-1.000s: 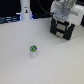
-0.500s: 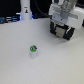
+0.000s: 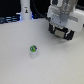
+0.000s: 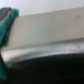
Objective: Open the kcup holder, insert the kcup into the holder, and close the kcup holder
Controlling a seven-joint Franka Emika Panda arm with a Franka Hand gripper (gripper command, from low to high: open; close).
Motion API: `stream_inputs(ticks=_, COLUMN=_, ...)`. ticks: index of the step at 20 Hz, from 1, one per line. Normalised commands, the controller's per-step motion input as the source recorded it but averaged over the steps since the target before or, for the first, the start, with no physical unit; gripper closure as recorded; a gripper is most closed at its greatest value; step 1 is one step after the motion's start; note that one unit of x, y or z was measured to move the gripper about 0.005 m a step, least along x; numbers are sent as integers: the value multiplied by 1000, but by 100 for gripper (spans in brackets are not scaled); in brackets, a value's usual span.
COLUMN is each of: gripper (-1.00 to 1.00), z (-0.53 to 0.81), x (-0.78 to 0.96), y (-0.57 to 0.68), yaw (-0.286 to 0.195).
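Observation:
The kcup [image 3: 33,49], a tiny white pod with a green top, stands alone on the white table [image 3: 20,65], left of centre in the exterior view. No kcup holder can be made out in that view. My gripper [image 3: 61,35] hangs over the table at the upper right, far from the kcup. Its fingers show only as a dark shape, so I cannot tell how the jaws stand. The wrist view is a blurred close-up of a grey surface [image 4: 47,27] and a dark rounded edge [image 4: 45,62].
A tall white bottle-shaped object [image 3: 25,9] stands at the back left of the exterior view. Dark equipment runs along the table's far edge [image 3: 10,20]. A green patch [image 4: 6,27] shows at the edge of the wrist view.
The gripper has moved down and slightly left in the exterior view. The kcup has not moved.

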Motion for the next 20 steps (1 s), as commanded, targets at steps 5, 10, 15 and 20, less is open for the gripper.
stream_inputs(ticks=5, gripper=100, z=199, x=956, y=-304, yaw=-67)
stream_inputs(ticks=10, gripper=100, z=201, x=953, y=-311, yaw=-70)
stream_inputs(ticks=15, gripper=100, z=202, x=939, y=-326, yaw=-72)
stream_inputs(ticks=20, gripper=100, z=198, x=914, y=-382, yaw=-74)
